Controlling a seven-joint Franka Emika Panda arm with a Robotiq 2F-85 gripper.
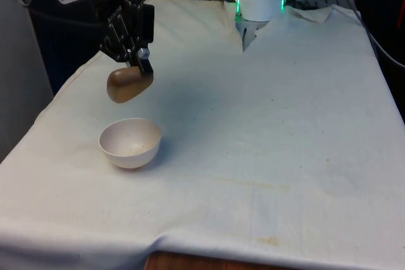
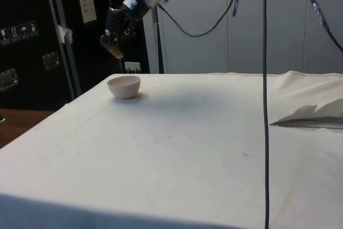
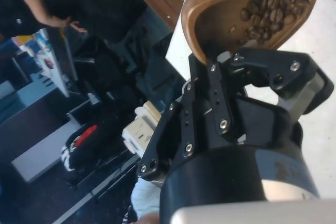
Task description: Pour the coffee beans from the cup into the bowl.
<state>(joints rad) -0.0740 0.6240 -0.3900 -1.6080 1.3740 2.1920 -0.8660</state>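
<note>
A: Nearest the table's [image 1: 266,156] front edge there is only bare white cloth. Then comes the bowl [image 1: 130,143], standing upright toward the edge on the front view's left. Why so far over?

B: My guess is that it keeps the bowl right under where the arm can tip. It sits mouth up and looks empty, though faint specks inside are too small to call.

A: And above it?

B: The cup [image 1: 129,85], a brown wooden one, hangs in the air a little beyond the bowl and well clear of its rim. The claw [image 1: 137,62] is clenched on the cup's rim, one finger inside the wall and one outside, which leaves the mouth free for pouring.

A: Are the coffee beans [image 3: 270,11] out yet?

B: No. In the wrist view they lie heaped in the cup's low side. The cup is tilted, so I judge the pour is starting, but nothing is falling.

A: Beyond that?

B: A person's hand [image 3: 71,23], past the table, away from the work
</note>
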